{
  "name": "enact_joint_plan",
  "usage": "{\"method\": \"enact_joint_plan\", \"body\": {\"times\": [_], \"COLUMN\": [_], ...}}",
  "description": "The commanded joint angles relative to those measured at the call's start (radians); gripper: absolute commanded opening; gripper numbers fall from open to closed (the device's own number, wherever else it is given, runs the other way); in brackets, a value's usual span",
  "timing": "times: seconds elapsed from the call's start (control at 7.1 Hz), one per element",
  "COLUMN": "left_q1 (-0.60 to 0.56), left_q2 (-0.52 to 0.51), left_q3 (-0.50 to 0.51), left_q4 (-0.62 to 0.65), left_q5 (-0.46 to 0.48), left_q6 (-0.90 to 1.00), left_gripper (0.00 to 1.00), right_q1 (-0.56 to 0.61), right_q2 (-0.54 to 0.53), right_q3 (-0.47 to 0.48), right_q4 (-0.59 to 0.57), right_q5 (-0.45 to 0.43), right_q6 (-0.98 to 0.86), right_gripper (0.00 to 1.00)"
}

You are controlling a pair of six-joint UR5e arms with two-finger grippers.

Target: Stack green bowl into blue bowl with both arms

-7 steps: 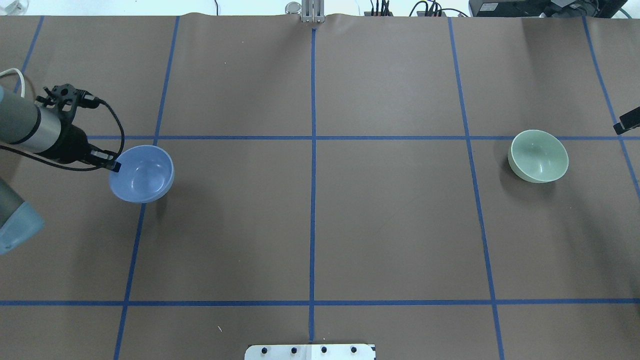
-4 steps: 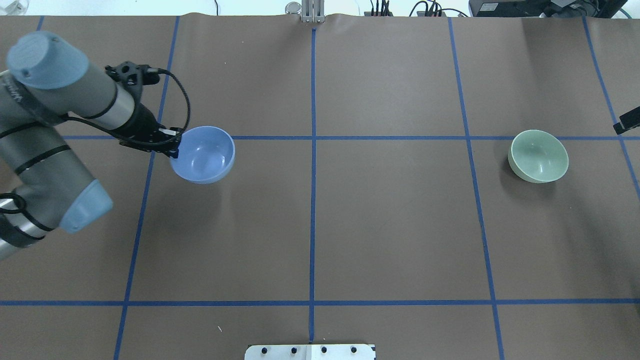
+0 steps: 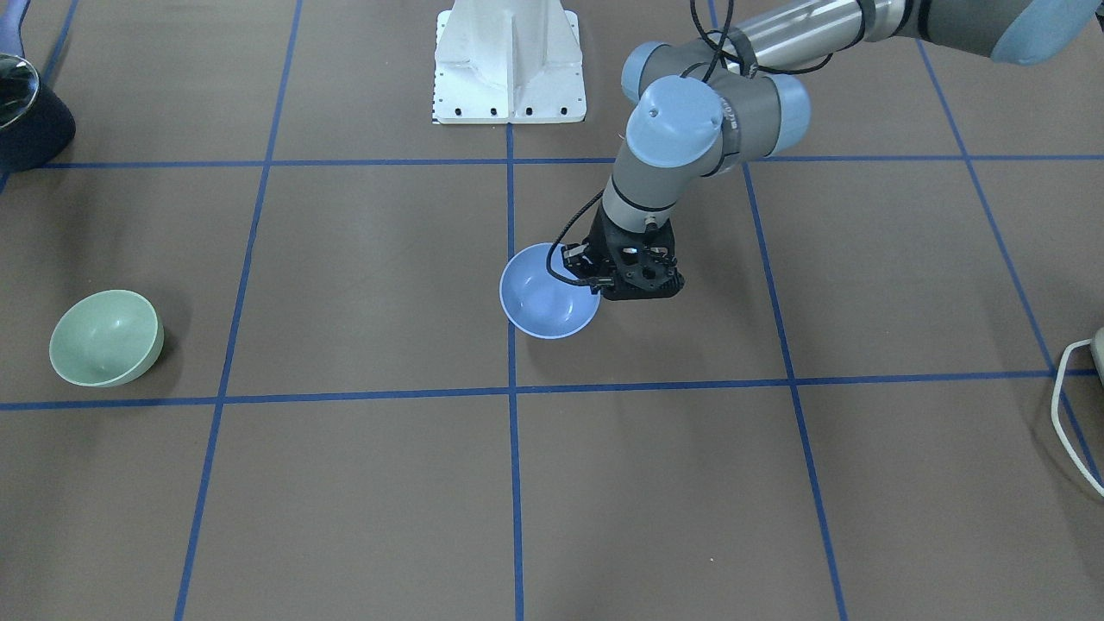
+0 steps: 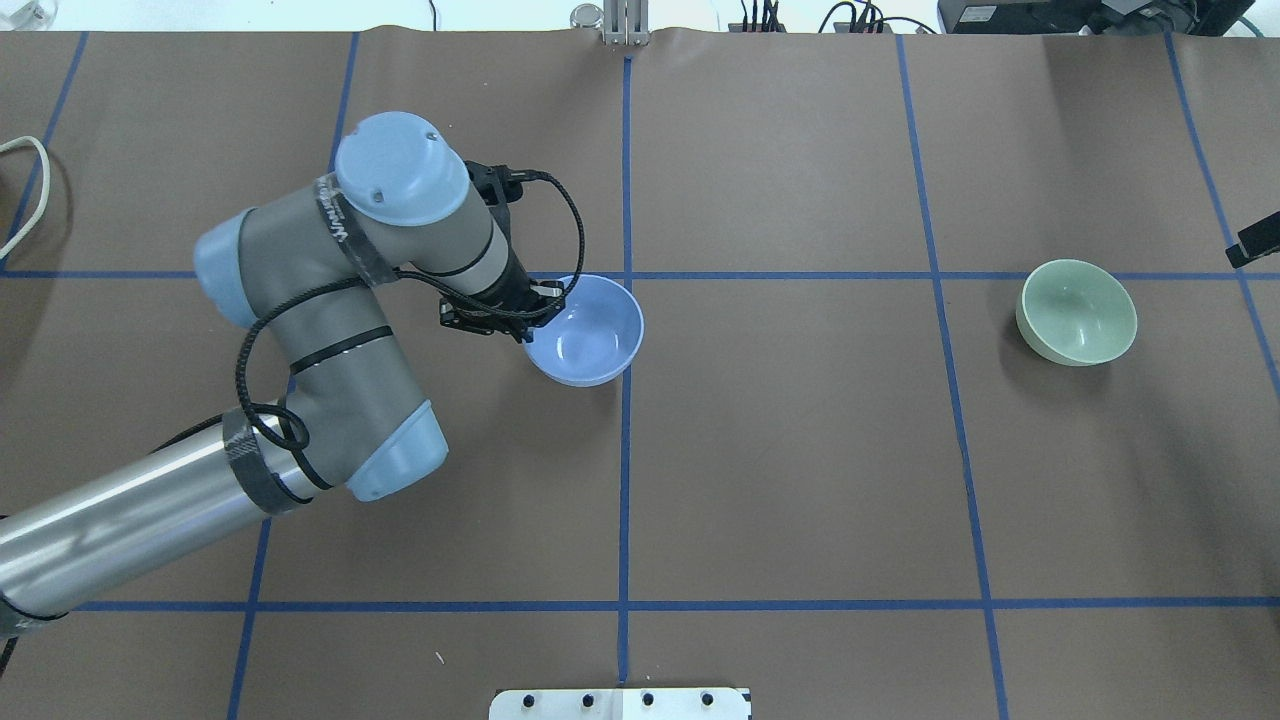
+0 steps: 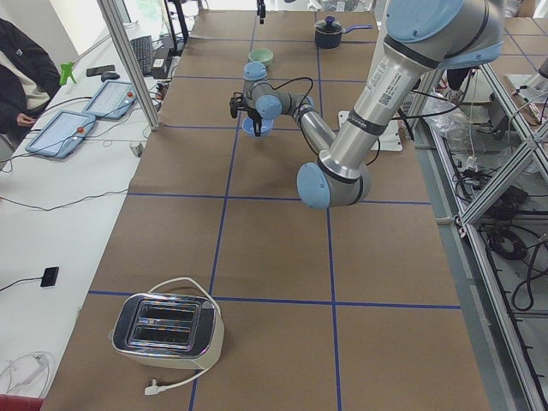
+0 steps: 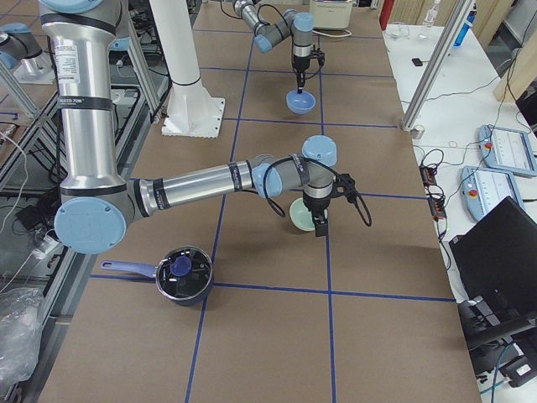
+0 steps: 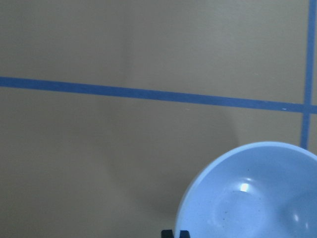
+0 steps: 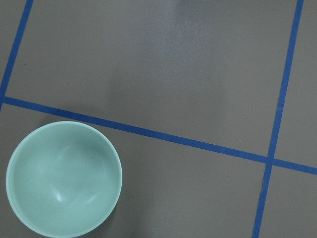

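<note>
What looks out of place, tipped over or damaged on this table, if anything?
Nothing stands out. The blue bowl is upright and empty, its rim pinched in the left gripper near the middle of the table. The green bowl sits upright, empty and untouched on the robot's right side. No cracks or spills show.

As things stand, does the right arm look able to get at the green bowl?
Probably yes: the right gripper hangs close beside the green bowl, and nothing covers it or stands between them.
</note>
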Motion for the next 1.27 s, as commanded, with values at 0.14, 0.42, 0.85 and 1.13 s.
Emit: {"method": "enact_joint_plan", "body": {"times": [0.14,0.42,0.85,1.13], "left_q1": [0.064,0.079,0.110,0.110], "left_q2": [-0.031,-0.031,-0.028,-0.026], "left_q3": [0.018,0.020,0.023,0.021], "left_q4": [-0.005,-0.014,-0.037,-0.037], "left_q5": [0.073,0.094,0.146,0.147], "left_q6": [-0.014,-0.012,-0.009,-0.003], "left_gripper": [0.00,0.00,0.08,0.14], "right_q1": [0.000,0.000,0.000,-0.001], "right_q2": [0.000,0.000,0.000,0.000], "right_q3": [0.000,-0.002,-0.002,-0.001], "right_q4": [0.000,0.000,0.000,-0.001], "right_q5": [0.000,0.000,0.000,0.000], "right_q6": [0.000,0.000,0.000,0.000], "right_gripper": [1.00,1.00,1.00,1.00]}}
